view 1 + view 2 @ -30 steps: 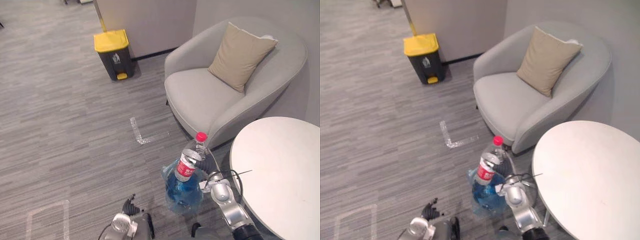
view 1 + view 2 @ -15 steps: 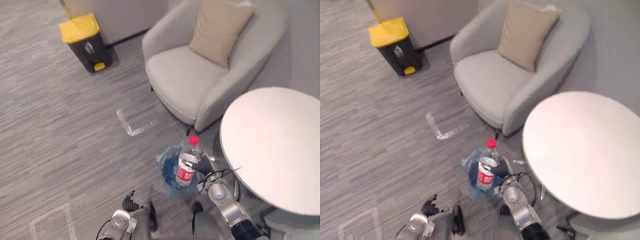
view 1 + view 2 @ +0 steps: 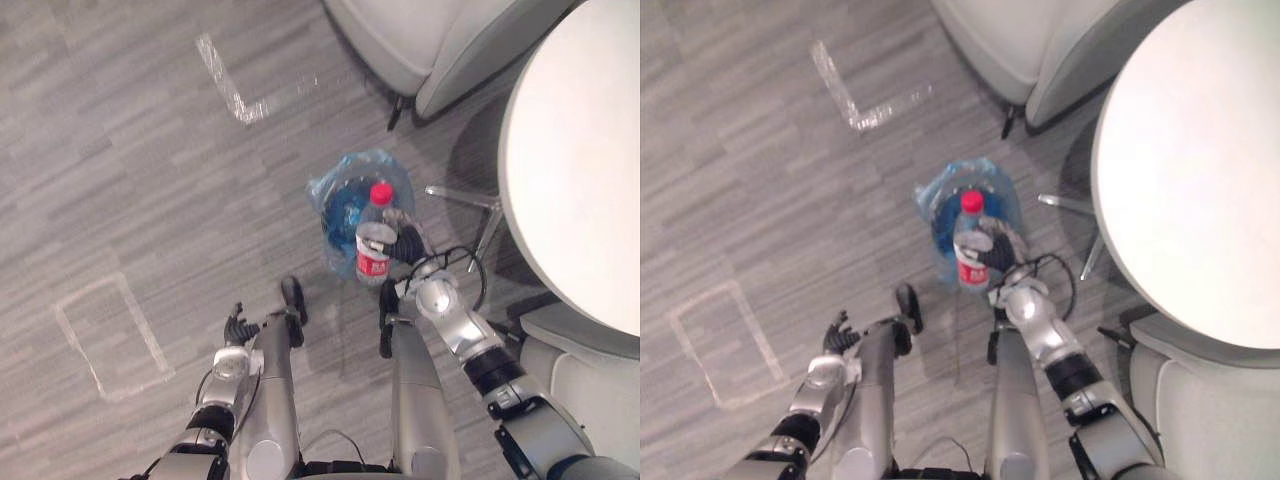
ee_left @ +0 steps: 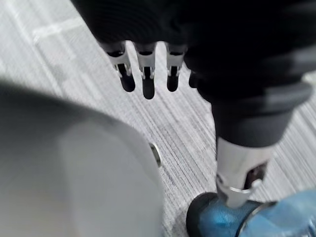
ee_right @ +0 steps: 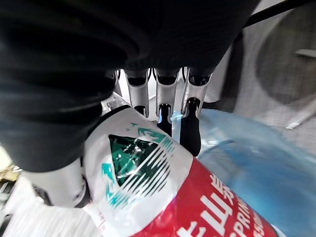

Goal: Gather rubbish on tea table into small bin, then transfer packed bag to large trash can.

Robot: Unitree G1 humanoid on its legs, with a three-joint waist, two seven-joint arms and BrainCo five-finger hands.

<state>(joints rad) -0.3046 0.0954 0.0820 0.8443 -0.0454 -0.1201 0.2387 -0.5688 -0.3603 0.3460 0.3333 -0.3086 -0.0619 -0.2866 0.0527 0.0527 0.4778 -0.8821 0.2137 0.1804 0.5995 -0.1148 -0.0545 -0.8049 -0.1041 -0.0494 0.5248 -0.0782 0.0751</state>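
A clear plastic bottle (image 3: 374, 240) with a red cap and a red-and-white label is upright in my right hand (image 3: 411, 246), whose fingers (image 5: 190, 123) curl round the bottle (image 5: 163, 187). It hangs over the near edge of the small bin (image 3: 343, 205), which is lined with a blue bag (image 5: 256, 163) and stands on the floor beside the table. My left hand (image 3: 237, 328) hangs low at my side with relaxed fingers (image 4: 145, 69), holding nothing.
The round white tea table (image 3: 580, 150) fills the right side, its thin legs (image 3: 470, 200) just right of the bin. A grey armchair's base (image 3: 420, 50) is at the top. Tape marks (image 3: 230, 85) and a tape rectangle (image 3: 105, 335) lie on the grey carpet.
The camera has tilted down, so the yellow-lidded trash can and the cushion have left the view. The bottle stays in my right hand over the bin.
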